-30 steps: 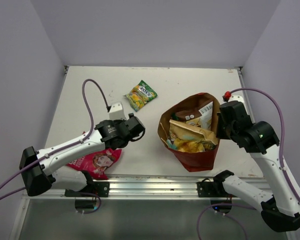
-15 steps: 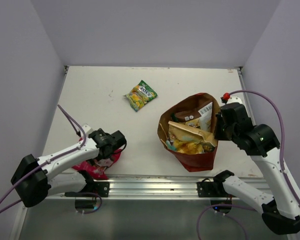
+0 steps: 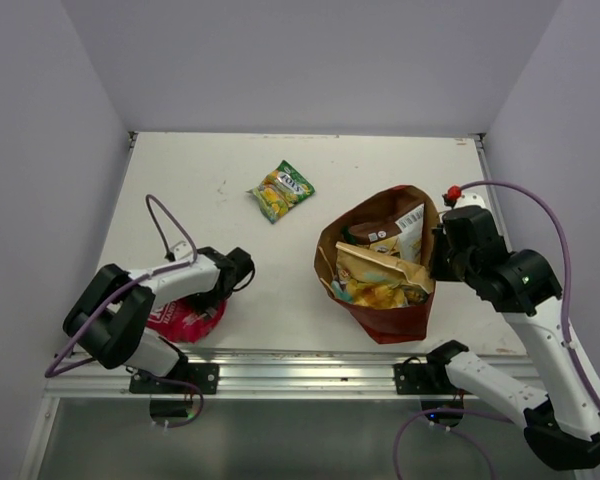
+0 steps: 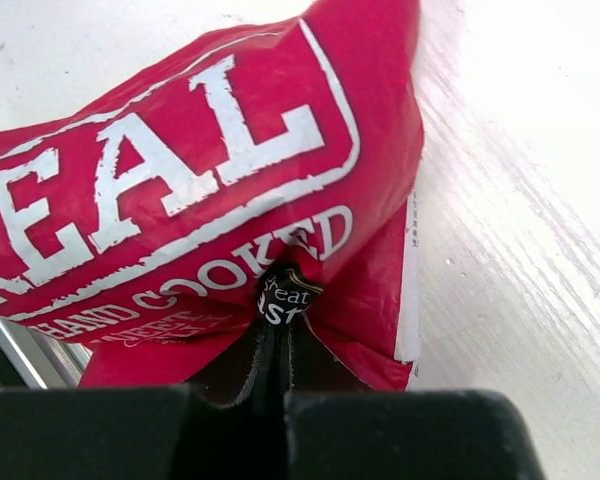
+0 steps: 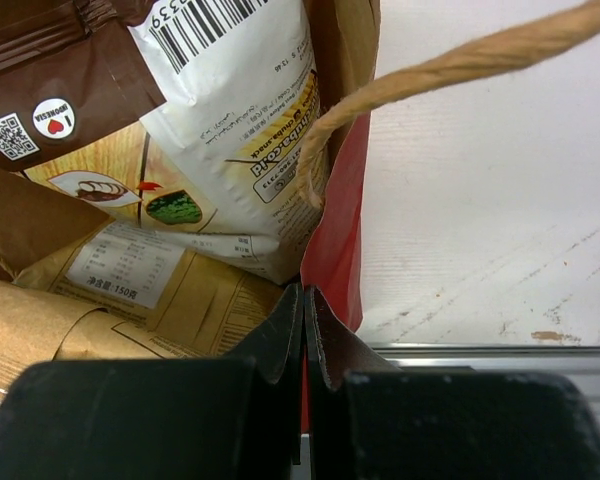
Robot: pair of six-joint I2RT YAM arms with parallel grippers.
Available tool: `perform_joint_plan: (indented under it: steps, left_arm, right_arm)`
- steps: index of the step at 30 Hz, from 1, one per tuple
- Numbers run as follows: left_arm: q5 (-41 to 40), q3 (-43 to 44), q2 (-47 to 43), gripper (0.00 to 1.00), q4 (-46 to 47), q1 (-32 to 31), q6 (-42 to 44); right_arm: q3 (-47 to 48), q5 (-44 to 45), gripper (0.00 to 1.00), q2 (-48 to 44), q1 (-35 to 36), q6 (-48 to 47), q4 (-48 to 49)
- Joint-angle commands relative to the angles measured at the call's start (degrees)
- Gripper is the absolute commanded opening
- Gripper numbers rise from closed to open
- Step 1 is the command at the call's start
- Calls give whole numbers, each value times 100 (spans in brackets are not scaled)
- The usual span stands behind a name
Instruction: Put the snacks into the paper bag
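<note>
From above, the left pincer [image 3: 212, 298] is down on the pink-red packet [image 3: 185, 320] at the bench's [image 3: 180, 180] near-left edge, and the right pincer [image 3: 438, 258] meets the paper bag's [image 3: 395, 322] right rim. Left wrist: jaws pinched tight on a fold of that "REAL" packet. Right wrist: jaws clamped shut on the bag's red wall, white-and-brown packet [image 5: 230, 130] inside.

The left arm [image 3: 175, 277] and the right arm [image 3: 550, 335] are built of white tubular links joined by chunky black joints. A thin purple left cable [image 3: 166, 215] loops off one. A longer purple right cable [image 3: 545, 205] arcs over the other, which also shows a small green light [image 3: 527, 281] and a red cap [image 3: 451, 192]. The left gripper [image 4: 283, 290] and the right gripper [image 5: 304, 300] are matt black, each with slim tapering fingers on a blocky body. The black base plates [image 3: 175, 378] sit on a silver rail [image 3: 300, 366].
</note>
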Motion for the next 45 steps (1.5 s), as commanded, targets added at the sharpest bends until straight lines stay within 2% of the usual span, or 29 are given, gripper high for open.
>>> perform_joint_plan:
  steps: [1, 5, 6, 8, 9, 11, 14, 15, 17, 18, 20, 21, 24, 27, 32, 39, 45]
  left_arm:
    - [65, 251, 11, 0, 160, 44, 232]
    - [-112, 1250, -419, 0, 0, 44, 776]
    - [-16, 1489, -664, 0, 78, 36, 1178]
    - [160, 2193, -972, 0, 402, 9, 1785]
    - [335, 2421, -1122, 0, 848, -43, 2389]
    - [616, 2984, -1500, 0, 1316, -140, 2858]
    - [1651, 3381, -1782, 0, 2667, -228, 4287]
    - [2577, 3399, -1817, 0, 3585, -220, 4511]
    - [3557, 3687, -1617, 0, 4233, -228, 4854]
    - [4293, 3872, -1259, 0, 4549, -280, 4917]
    - [4782, 4600, -853, 0, 4763, -517, 5205]
    - [5175, 4847, -451, 0, 4955, -901, 5321]
    - [5783, 5796, 376, 0, 5071, -1518, 5436]
    - [5891, 6290, 852, 0, 5001, -1905, 5480]
    - [5725, 6194, 1012, 0, 4536, -2328, 5637]
    - [5163, 5667, 671, 0, 3482, -2724, 5796]
    - [5003, 5571, 336, 0, 3217, -3076, 5841]
  right_arm:
    - [142, 32, 0, -71, -13, -10, 73]
    - [97, 15, 0, -18, -13, -1, 108]
    - [115, 15, 0, -1, -13, 8, 108]
    - [141, 24, 0, 25, -13, 8, 126]
    - [141, 24, 0, 34, -13, 8, 126]
    - [124, 24, 0, 70, -13, -1, 117]
    - [97, 15, 0, 87, -13, 8, 134]
    - [97, 24, 0, 87, -22, -1, 134]
    - [89, 15, 0, 122, -13, -1, 152]
    - [115, 6, 0, 140, -13, -10, 143]
    - [132, -3, 0, 157, -22, -19, 134]
    - [141, 6, 0, 149, -22, -27, 134]
    - [159, 15, 0, 140, -13, -10, 108]
    - [176, 50, 0, 87, -22, 17, 56]
    - [273, 217, 0, 26, -13, 25, -85]
    - [291, 182, 0, 87, -13, 17, -59]
    - [308, 138, 0, 140, -13, 17, -41]
